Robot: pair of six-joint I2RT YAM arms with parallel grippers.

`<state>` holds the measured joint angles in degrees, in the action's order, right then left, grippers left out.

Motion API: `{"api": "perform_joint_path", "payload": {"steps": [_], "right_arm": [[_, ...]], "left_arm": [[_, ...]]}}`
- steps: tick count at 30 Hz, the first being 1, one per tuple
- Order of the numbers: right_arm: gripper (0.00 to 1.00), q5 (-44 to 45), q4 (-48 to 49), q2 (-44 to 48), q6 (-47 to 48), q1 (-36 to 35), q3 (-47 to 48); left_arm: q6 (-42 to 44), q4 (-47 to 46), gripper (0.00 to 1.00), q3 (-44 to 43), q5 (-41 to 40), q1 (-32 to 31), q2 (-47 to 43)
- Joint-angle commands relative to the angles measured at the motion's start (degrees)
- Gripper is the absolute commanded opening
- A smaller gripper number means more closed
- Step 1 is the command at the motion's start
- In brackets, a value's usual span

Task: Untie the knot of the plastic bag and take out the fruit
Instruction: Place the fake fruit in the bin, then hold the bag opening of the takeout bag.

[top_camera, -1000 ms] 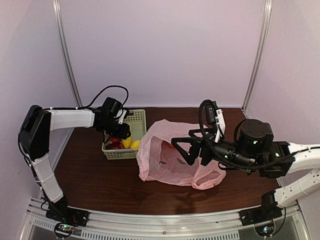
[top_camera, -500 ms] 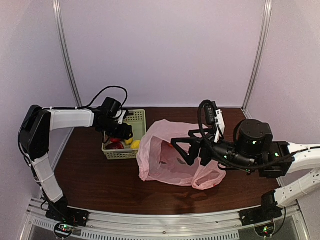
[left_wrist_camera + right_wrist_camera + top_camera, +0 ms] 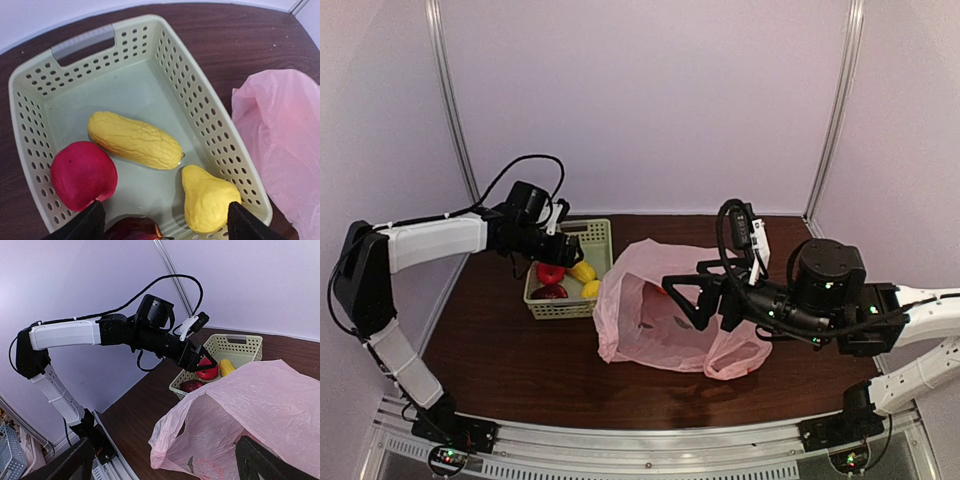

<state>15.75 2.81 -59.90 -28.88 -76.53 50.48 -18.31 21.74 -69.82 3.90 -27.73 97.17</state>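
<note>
Left fingers (image 3: 86, 227) are spreading wide and empty, having risen clear of the basket (image 3: 85, 41), where a second ago they were reaching low among the fruit (image 3: 135, 140). A red piece (image 3: 82, 175), a yellow pear shape (image 3: 207, 197) and a dark red piece (image 3: 132, 231) are also lying inside, so a drop-off looks finished. Right fingers (image 3: 685, 292) are hanging wide apart, holding nothing, over the plastic bag (image 3: 650, 335), which is lying slack on the tabletop (image 3: 520, 370) beside the basket. Whether it is hiding more fruit, I cannot tell.
</note>
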Motion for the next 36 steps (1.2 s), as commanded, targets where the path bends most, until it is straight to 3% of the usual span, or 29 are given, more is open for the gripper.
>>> {"api": "perform_joint_path", "payload": {"steps": [1, 11, 16, 26, 36], "right_arm": [[1.0, 2.0, -0.3, 0.2, -0.6, -0.2, -1.1], [1.0, 8.5, -5.2, 2.0, -0.5, -0.1, -1.1], [1.0, 13.6, -5.8, 4.7, -2.4, 0.0, -3.1], [1.0, 16.4, -5.8, 5.4, -5.8, -0.1, -5.6], [1.0, 15.7, -7.5, 1.2, -4.6, -0.1, -2.9]], "left_arm": [[1.0, -1.0, 0.88, 2.8, 1.6, 0.4, -9.4], [-3.6, -8.4, 0.93, 15.4, 21.4, -3.1, -30.4], [-12.1, -18.7, 0.98, 25.1, 32.8, -5.4, -36.8], [-17.0, -25.5, 0.98, 29.3, 32.9, -15.6, -34.0], [-19.0, -29.4, 0.98, 27.8, 29.4, -18.0, -27.6]]}}
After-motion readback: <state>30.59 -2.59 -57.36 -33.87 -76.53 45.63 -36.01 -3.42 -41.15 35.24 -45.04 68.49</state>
